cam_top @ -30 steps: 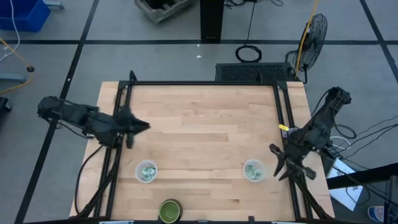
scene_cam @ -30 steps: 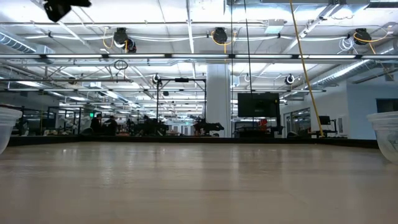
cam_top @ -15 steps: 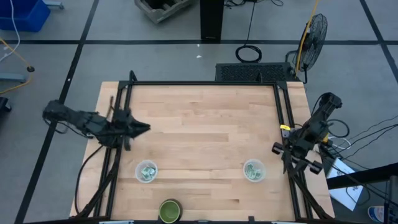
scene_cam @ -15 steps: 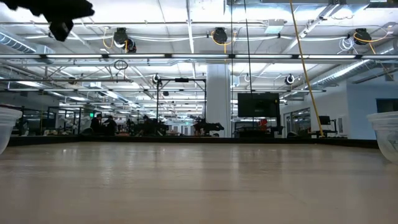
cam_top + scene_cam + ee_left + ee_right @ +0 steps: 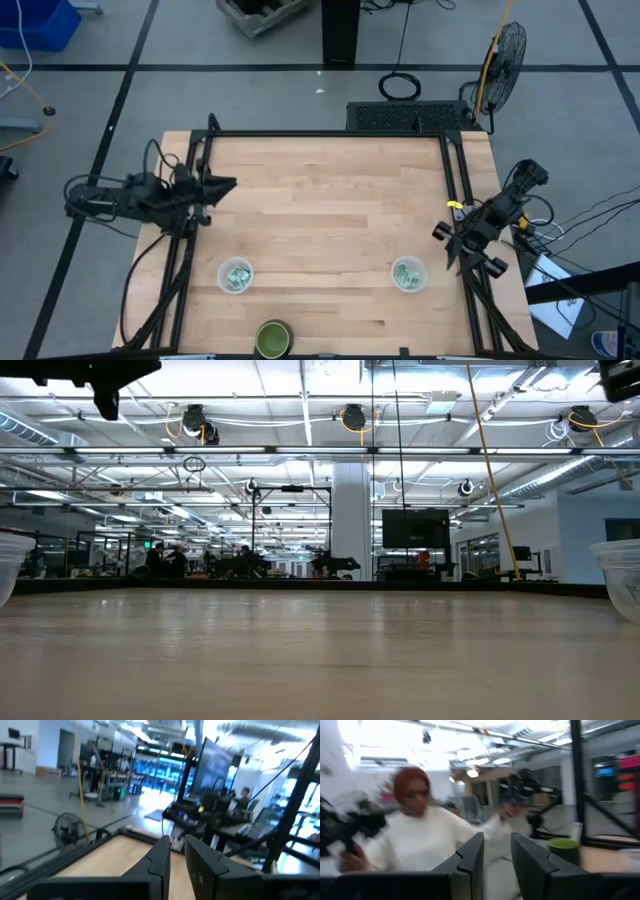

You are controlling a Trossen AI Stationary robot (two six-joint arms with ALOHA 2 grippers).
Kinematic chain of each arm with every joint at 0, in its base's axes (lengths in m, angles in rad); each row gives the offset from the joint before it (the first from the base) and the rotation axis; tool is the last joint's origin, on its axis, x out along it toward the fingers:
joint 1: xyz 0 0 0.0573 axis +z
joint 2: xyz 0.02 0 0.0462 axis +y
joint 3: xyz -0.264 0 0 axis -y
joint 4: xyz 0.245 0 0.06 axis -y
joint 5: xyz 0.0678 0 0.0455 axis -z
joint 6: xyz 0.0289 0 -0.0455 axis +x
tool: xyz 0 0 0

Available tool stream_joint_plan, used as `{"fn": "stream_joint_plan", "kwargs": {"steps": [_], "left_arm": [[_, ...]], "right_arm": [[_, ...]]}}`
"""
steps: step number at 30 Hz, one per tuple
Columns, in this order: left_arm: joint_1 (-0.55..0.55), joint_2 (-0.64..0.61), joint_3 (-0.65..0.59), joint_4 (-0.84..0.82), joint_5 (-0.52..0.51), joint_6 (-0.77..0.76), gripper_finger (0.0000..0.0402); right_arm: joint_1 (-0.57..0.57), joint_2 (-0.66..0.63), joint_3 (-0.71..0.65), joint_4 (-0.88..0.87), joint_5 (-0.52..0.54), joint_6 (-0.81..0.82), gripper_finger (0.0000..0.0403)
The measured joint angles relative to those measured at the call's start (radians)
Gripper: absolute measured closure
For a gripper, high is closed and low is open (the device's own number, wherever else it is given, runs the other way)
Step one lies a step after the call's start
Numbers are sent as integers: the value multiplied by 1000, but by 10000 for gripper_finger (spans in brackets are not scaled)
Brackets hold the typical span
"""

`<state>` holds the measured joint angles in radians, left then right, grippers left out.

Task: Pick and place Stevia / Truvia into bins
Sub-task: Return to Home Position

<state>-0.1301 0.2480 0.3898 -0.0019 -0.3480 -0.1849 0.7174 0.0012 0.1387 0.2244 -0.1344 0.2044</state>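
The Stevia packets (image 5: 237,279) lie inside the two clear cups. One pale green-and-white cluster sits in the left cup (image 5: 223,271) and another in the right cup (image 5: 394,269). No packet shows on the bare wooden table (image 5: 320,200), so the sorting looks finished.

Over the last second both arms have pulled away from those cups. The left gripper (image 5: 227,185) has swung from over the table's left side toward the far-left rail. The left cup is now well apart from it, toward the near edge. In its wrist view the fingers (image 5: 161,856) are drawn together with only a thin slit between them and nothing held.

The right gripper (image 5: 442,234) has drawn back to the right rail and the arm has folded up. The right cup is near it, just inward and toward the near edge. Its fingers (image 5: 472,854) likewise stand close together and empty, though that view is smeared by motion, so I read this with some caution. Past them a person in a white top shows in the room.

From table height, a dark piece of the right arm now appears in the upper corner, where it was absent before. Both arms seem to be retreating to rest. The dark green container (image 5: 272,338) is at the near edge, untouched.
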Motion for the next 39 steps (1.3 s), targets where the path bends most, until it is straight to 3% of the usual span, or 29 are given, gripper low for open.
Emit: {"fn": "stream_joint_plan", "kwargs": {"steps": [3,8,15,19,23,28,39], "left_arm": [[60,-21,1,-2,44,-3,339],[148,-6,1,-33,84,-19,339],[252,61,-22,-32,215,-59,339],[278,92,-55,-19,220,-64,339],[272,101,-109,22,220,-85,339],[264,50,-123,11,219,-85,339],[264,-245,-122,-72,322,-46,339]], "right_arm": [[-55,-1,0,-59,34,-65,312],[-188,0,1,-139,133,15,314],[-406,0,1,-144,136,-49,313],[-492,1,1,-207,127,-19,314],[-520,4,1,-279,67,-7,312],[-521,3,2,-229,-25,-3,314],[-521,3,2,-229,-54,62,314]]}}
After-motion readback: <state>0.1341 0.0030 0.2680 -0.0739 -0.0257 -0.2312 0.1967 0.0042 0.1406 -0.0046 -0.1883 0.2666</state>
